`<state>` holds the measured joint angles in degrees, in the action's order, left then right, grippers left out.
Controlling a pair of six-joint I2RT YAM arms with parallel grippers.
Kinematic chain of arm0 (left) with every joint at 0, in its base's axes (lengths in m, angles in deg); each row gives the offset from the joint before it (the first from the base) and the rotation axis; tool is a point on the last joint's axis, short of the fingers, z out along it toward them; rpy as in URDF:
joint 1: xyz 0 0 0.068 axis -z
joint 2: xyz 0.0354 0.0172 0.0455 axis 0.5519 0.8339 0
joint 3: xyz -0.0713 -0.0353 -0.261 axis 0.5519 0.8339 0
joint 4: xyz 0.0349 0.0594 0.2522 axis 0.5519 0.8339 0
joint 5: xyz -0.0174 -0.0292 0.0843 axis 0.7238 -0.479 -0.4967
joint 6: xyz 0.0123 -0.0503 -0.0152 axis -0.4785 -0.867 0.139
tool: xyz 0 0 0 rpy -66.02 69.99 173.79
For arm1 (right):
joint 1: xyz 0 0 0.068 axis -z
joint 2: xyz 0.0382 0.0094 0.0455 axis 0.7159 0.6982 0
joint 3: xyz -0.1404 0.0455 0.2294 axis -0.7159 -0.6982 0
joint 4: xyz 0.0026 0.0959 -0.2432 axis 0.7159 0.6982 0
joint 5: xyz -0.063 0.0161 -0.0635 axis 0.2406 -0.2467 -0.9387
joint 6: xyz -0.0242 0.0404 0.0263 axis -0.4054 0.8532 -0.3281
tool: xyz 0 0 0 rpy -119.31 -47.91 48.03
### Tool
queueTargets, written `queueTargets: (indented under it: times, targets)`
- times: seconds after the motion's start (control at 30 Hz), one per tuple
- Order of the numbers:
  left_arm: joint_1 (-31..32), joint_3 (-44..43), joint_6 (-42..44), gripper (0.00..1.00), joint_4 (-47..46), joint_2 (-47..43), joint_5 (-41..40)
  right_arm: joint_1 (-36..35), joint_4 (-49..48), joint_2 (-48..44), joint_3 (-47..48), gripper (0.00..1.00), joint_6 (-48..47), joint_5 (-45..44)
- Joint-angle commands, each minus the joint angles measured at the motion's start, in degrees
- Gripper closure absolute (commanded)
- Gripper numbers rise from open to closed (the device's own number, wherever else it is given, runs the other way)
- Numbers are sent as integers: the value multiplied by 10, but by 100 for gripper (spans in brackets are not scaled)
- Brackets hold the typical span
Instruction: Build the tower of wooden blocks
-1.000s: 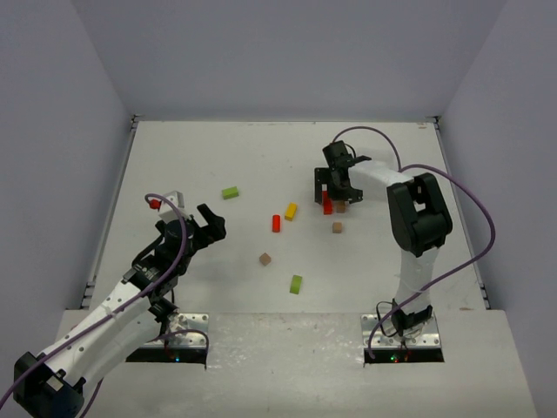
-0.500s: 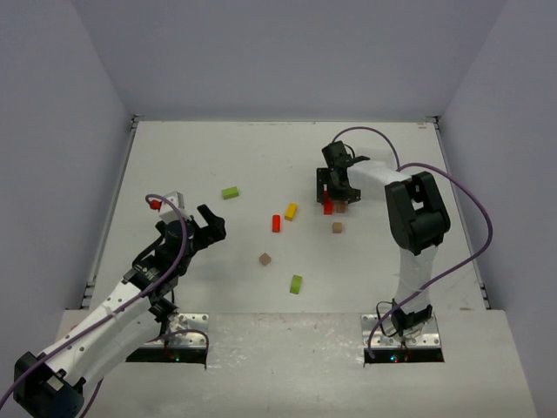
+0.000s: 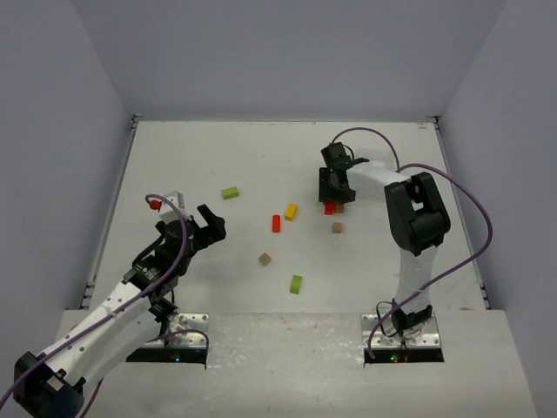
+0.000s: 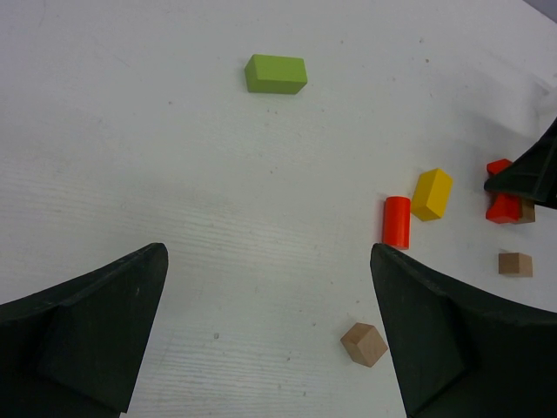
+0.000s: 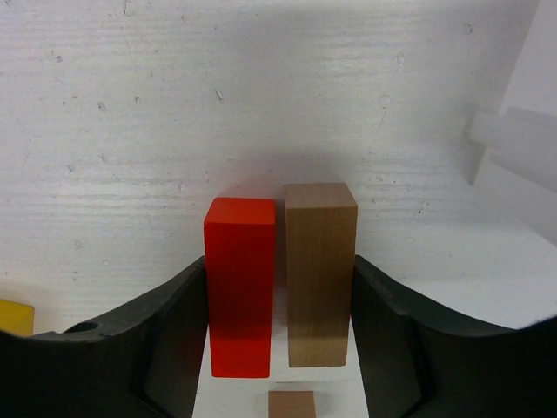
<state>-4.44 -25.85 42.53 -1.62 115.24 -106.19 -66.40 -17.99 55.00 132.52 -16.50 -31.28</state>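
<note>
- Six wood blocks are seen lying singly on the table [image 3: 218, 157] in the top view: a green bar [image 3: 230, 192], a yellow block [image 3: 291, 210], a red cylinder [image 3: 276, 223], a brown cube [image 3: 337, 227], a second brown cube [image 3: 265, 259] and a second green block [image 3: 296, 284].
- Two more, a red bar [image 3: 328, 208] and a brown bar [image 3: 342, 207], are largely covered by the right gripper [image 3: 333, 198], whose opening cannot be judged from above.
- The right arm is stretched far up the table, elbow raised and wrist bent down over that pair.
- The left arm is laid low and angled toward the middle, with the left gripper [image 3: 207, 228] spread wide and holding nothing, well apart from every block.
- A small white piece with a red spot [image 3: 165, 202] beside the left wrist cannot be made out.
- Seen from the left wrist, both fingers [image 4: 96, 322] are cut off by the lower edge, and bare table fills the wide gap between them but for a brown cube by the right finger.
- The green bar [image 4: 276, 74] lies far ahead; the red cylinder [image 4: 396, 221] and yellow block [image 4: 432, 193] lie just beside each other at right.
- The red bar [image 4: 503, 207] is partly hidden by the other gripper's black tip.
- Seen from the right wrist, the red bar [image 5: 240, 287] and brown bar [image 5: 320, 274] lie side by side between the fingers [image 5: 165, 348], with a thin gap between them.
- The jaws are set apart around the pair, close against its outer sides; actual contact cannot be told.
- The yellow block [image 5: 13, 318], a brown cube [image 5: 291, 405] and a white object [image 5: 513, 148] are cut off by the edges.
</note>
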Motion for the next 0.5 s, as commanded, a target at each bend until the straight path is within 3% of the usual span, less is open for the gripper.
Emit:
queueTargets:
  times: [0.0, 0.3, 0.43, 0.47]
  targets:
    - [-4, 3, 9, 0, -22, -8, -3, -2, 9, -13, -10, 39, 9, -23]
    - [-5, 3, 8, 0, -22, -10, -4, -4, 13, -14, -15, 50, 20, -33]
    - [-4, 2, 8, 0, -22, -10, -3, -4, 14, -13, -12, 48, 25, -36]
    - [-4, 2, 8, 0, -22, -11, -3, -5, 16, -12, -10, 41, 28, -38]
